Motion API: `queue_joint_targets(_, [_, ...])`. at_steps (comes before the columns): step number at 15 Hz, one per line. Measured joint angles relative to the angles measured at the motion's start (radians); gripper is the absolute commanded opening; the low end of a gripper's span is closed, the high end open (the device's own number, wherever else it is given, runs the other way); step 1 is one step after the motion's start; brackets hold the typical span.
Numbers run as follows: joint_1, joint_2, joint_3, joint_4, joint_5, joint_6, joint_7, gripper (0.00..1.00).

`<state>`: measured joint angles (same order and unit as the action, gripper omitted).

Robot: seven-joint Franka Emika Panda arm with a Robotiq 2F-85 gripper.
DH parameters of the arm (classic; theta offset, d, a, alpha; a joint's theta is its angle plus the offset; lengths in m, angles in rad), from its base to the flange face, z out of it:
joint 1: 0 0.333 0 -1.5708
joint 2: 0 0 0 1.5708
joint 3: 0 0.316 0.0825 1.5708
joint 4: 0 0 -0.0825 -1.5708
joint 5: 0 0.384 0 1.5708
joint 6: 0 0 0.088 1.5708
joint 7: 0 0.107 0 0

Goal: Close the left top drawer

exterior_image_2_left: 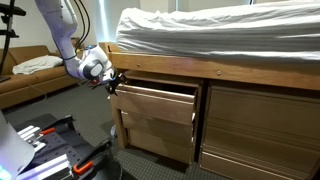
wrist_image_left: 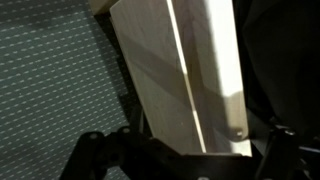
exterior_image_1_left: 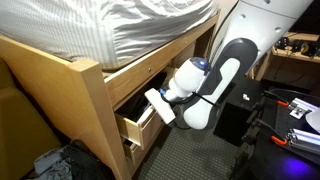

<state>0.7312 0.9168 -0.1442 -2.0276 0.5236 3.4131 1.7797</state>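
The left top drawer point(exterior_image_1_left: 138, 128) is standing pulled out from the bed frame point(exterior_image_1_left: 95, 90) in an exterior view, with the gripper point(exterior_image_1_left: 156, 103) sitting at its 1 o'clock. In an exterior view the drawer point(exterior_image_2_left: 155, 102) is jutting forward, with the gripper point(exterior_image_2_left: 113, 83) at its 10 o'clock corner. In the wrist view the fingers point(wrist_image_left: 92, 152) are spreading wide, released, with the drawer point(wrist_image_left: 180, 80) at 12 o'clock.

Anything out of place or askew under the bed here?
The left top drawer stands pulled out of the bed frame, while the neighbouring front sits flush. The gripper is at the drawer's corner. Nothing looks spilled or damaged.
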Motion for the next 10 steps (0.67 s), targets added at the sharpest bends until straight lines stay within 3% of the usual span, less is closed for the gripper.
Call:
queue_joint_targets(2, [-0.05,0.033,0.033,0.034,-0.002,-0.001,-0.005,1.0])
queue_joint_targets(6, [-0.061,0.04,0.042,0.042,0.001,-0.019,-0.013,1.0])
queue_joint_targets(10, [-0.035,-0.007,-0.013,0.047,-0.003,-0.203,-0.022,1.0])
